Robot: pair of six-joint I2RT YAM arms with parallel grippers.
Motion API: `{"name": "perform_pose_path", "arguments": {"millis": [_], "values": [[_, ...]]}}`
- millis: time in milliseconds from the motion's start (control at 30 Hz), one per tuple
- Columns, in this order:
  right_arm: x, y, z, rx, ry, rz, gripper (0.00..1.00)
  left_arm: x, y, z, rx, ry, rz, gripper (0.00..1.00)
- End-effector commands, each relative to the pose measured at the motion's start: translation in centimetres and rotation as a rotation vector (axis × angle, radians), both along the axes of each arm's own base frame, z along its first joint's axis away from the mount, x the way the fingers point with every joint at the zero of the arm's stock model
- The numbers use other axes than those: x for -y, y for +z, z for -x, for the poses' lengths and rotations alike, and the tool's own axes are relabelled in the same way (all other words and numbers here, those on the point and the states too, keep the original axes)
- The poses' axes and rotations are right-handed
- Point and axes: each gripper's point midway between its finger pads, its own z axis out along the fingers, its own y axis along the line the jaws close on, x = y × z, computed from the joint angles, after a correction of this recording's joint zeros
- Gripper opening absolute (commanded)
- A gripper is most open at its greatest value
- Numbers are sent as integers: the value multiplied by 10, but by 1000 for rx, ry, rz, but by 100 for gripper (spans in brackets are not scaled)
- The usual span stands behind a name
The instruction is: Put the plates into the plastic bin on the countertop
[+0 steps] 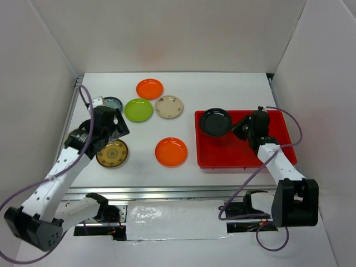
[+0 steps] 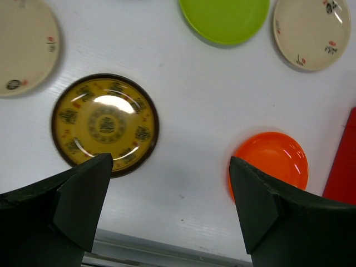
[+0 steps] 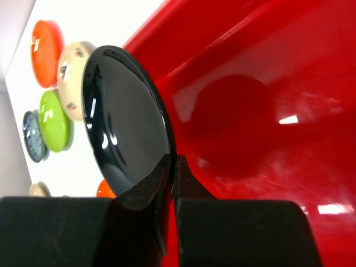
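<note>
1. The right claw [image 3: 172, 162] is pinched nearly shut on the rim of the black plate [image 3: 128, 128], with one finger on each face of the rim.
2. The black plate is tilted part way over the far left corner of the red bin [image 1: 222, 161]. Its shadow falls on the bin floor. I cannot tell whether its lower edge touches the bin.
3. No other plate is in the bin.
4. The left claw [image 2: 169, 161] is spread wide and holds nothing. It hangs above the white desk [image 1: 222, 89], between the brown-gold plate [image 2: 105, 125] and the lime green plate.
5. The brown-gold plate and the near orange plate lie flat on the desk, well apart from each other.
6. Further back, the lime green plate [image 1: 138, 110] and the cream plate [image 1: 169, 106] lie side by side, with the second orange plate [image 1: 149, 88] just behind them.
7. The grey-blue plate [image 1: 113, 103] lies left of the green one, partly hidden by the left arm.
</note>
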Motion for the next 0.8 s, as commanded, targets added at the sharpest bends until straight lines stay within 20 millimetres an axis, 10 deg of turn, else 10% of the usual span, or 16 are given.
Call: {"name": "perform_pose_path", "arguments": {"millis": [0, 333, 600, 767], "values": [[18, 19, -3, 79, -44, -7, 0, 39, -8, -29, 8, -64, 160, 99], [42, -29, -4, -18, -99, -11, 8, 41, -76, -107, -206, 21, 230, 99], [33, -7, 2, 40, -44, -17, 100, 20, -107, -151, -241, 84, 379, 99], [25, 30, 22, 124, -19, 17, 100, 2, -121, -166, -271, 170, 366, 99]]}}
